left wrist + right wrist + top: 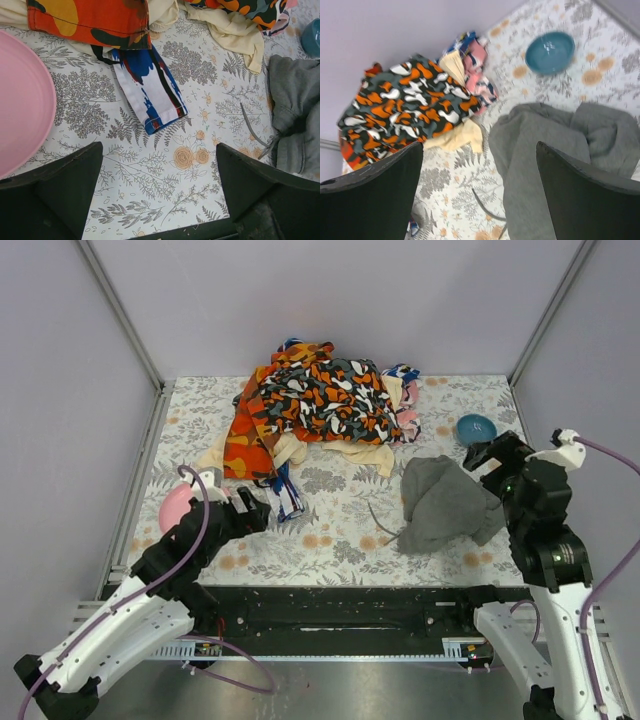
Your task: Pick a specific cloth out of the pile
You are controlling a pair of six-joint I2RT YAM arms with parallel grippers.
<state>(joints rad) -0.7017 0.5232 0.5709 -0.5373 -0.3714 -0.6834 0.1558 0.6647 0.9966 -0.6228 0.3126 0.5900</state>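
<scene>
On the flowered table (330, 540) lay one grey cloth (445, 502), one pile (320, 400) of mixed cloths and two dishes: a teal bowl (476, 428) and a pink dish (172, 508). The pile sat at the far middle, topped by a black piece with orange and white blotches. An orange-red print hung on its left flank, cream pieces spilled out at the near edge, and one blue-and-white strip (150, 90) reached toward the left arm.

The grey cloth lay bunched by itself at the right near side, only a small gap from the pile. One thin drawstring (383, 525) trailed from its left edge onto the table. The teal bowl stood just beyond it, near the right wall.

Two grippers were in view. The right gripper (479, 145) hung above the cloth's far right edge, between cloth and teal bowl in the top view. Its fingers stood wide apart with nothing clamped — the grey folds showed below and between them. The left gripper (159, 147) was at the left near side, beside the pink dish and well apart from the grey cloth. Its fingers were likewise spread, over the flowered table.
</scene>
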